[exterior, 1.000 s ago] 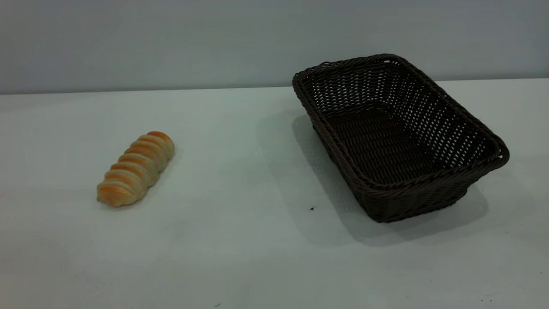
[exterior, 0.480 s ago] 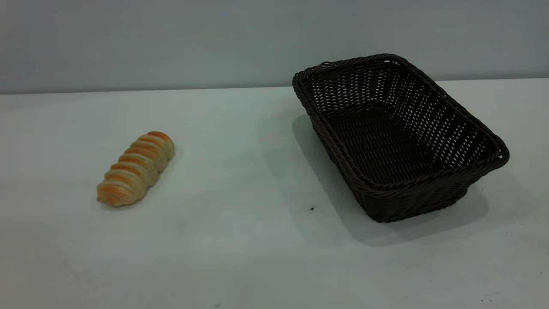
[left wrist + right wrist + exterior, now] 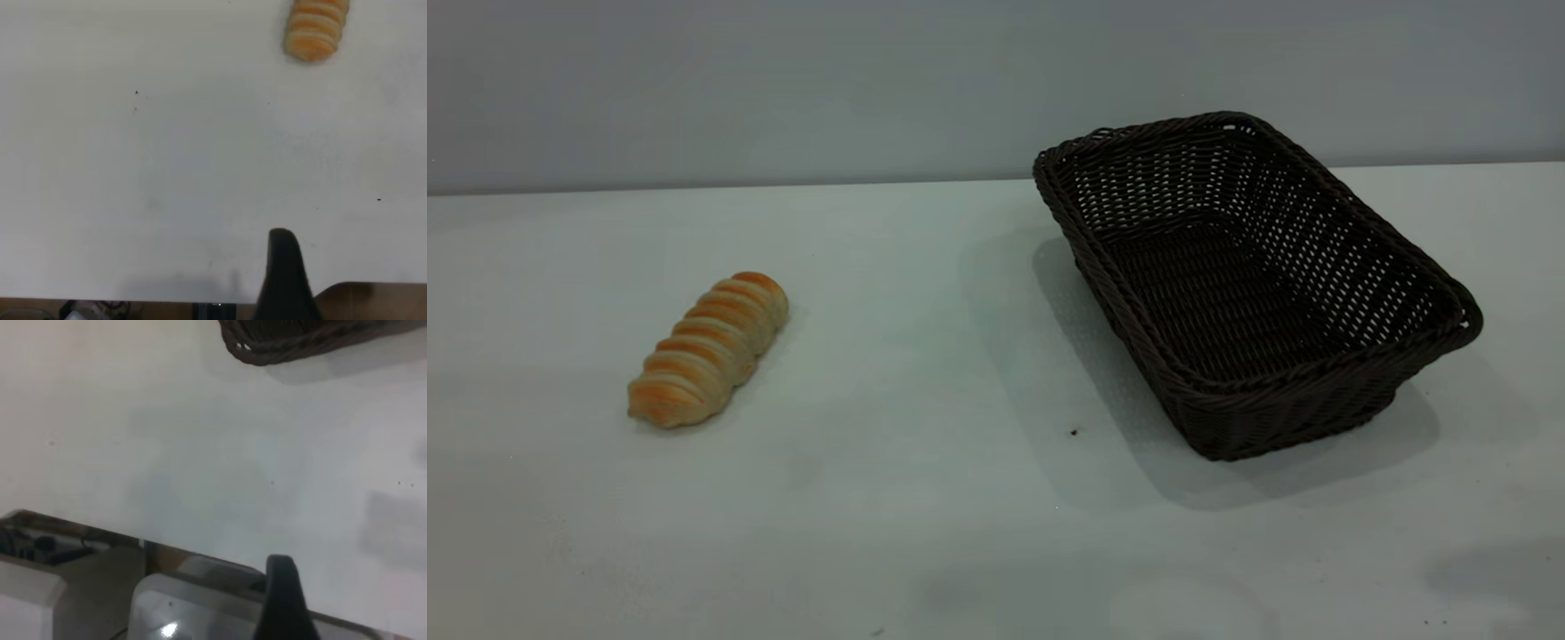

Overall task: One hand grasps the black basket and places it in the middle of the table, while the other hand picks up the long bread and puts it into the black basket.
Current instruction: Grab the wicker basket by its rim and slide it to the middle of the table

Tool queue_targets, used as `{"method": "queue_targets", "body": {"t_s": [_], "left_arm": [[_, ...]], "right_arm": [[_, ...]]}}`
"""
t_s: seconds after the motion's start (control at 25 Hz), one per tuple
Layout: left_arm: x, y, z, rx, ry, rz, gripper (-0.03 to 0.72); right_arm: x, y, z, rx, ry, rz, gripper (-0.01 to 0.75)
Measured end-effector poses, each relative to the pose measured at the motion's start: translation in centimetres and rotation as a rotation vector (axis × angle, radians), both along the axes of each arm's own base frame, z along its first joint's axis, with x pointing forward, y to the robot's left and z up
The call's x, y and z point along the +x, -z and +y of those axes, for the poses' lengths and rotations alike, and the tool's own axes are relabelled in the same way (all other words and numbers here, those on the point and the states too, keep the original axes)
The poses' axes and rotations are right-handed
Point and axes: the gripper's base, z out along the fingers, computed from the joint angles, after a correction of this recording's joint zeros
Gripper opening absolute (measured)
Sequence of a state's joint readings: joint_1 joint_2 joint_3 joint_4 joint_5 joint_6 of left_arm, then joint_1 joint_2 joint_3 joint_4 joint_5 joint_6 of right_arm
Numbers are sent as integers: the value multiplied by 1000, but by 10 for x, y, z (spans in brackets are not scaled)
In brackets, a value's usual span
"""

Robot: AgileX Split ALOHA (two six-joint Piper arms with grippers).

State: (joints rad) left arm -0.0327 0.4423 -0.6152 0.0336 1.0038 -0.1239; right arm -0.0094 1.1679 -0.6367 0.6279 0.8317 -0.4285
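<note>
Hovering left tool [image 3: 285, 273] near long bread [image 3: 315, 27], right tool [image 3: 283, 597] near black basket [image 3: 313, 340], finger spacing unclear

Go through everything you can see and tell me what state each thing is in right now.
black basket: upright, empty, on the table's right side, not held.
long bread: lying flat on the table's left side, outside the basket, untouched.
table: bears only the bread and basket.
left gripper: near the table edge, short of the bread, holding nothing visible.
right gripper: near the table edge, short of the basket.
</note>
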Motion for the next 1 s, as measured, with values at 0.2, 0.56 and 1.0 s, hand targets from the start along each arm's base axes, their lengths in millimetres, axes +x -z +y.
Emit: {"method": "queue_targets", "body": {"t_s": [0.2, 0.56, 1.0], "left_arm": [[0, 0, 0, -2, -2, 0, 576], [0, 0, 0, -2, -2, 3, 576], [-1, 1, 0, -2, -3, 14, 576]], "right_arm": [[20, 12, 3, 2, -8, 41, 566], [67, 39, 40, -18, -9, 97, 566], [88, 60, 38, 16, 241, 118, 566]]}}
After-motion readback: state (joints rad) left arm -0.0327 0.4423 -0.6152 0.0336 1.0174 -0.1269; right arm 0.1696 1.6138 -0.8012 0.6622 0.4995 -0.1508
